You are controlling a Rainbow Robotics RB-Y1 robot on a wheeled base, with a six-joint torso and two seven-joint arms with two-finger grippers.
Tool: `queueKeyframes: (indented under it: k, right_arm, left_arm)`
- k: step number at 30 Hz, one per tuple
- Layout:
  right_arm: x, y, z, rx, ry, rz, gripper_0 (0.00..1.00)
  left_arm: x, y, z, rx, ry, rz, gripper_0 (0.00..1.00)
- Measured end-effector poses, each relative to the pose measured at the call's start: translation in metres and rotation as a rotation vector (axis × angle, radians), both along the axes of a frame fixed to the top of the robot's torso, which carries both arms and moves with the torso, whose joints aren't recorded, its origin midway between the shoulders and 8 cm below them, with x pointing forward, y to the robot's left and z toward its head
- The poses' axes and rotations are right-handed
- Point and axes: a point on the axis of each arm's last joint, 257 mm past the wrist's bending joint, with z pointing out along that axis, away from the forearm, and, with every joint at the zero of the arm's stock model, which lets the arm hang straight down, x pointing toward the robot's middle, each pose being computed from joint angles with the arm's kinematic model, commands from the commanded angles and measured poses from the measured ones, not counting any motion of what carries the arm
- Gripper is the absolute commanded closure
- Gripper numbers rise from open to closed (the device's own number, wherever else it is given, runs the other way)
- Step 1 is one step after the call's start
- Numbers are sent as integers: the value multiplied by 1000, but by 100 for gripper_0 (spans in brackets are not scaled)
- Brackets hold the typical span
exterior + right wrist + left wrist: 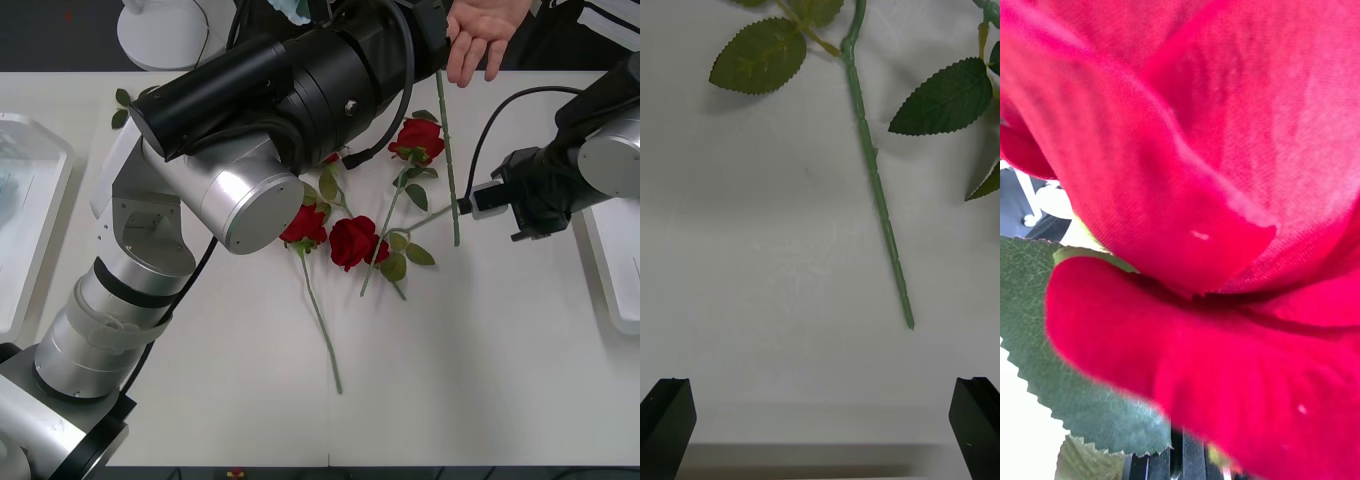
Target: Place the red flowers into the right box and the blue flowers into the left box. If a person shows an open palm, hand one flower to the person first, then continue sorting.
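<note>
My left gripper [432,22] is raised at the table's far edge, shut on a red flower. Its stem [447,150] hangs down, and its red head [1225,187] sits close before the left wrist camera. A person's hand [482,38] is held out open-palmed right beside that gripper. At least four more red flowers [352,241] lie mid-table. My right gripper [468,203] hovers low and open by their stems, with one stem tip [878,195] just ahead of its fingers. The left box [35,200] and the right box [608,262] sit at the table's side edges. The blue flowers are hidden.
My left arm's big black and silver links [230,190] span the left half of the table and cover part of the flower pile. A sprig of leaves lies at the far left. Bare white tabletop [480,360] stretches along the near side.
</note>
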Motion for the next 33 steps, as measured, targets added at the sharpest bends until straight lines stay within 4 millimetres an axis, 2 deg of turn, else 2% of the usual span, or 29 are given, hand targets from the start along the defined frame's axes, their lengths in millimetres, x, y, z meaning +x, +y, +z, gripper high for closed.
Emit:
queueKeyframes:
  k: [5,10,17,22,27,33]
  right_arm:
    - [16,19,-12,-11,-2,5,0]
    - [22,36,-23,-53,-31,54,0]
    - [21,44,-47,-133,-45,126,0]
    - [31,52,-60,-141,-26,100,0]
    - [43,68,-69,-136,-18,78,0]
    - [48,86,-72,-161,-29,120,0]
  left_arm:
    - [0,0,0,0,0,0,100]
    - [0,0,0,0,0,0,100]
    - [0,0,0,0,0,0,100]
    - [0,0,0,0,0,0,100]
    - [0,0,0,0,0,0,100]
    - [0,0,0,0,0,0,100]
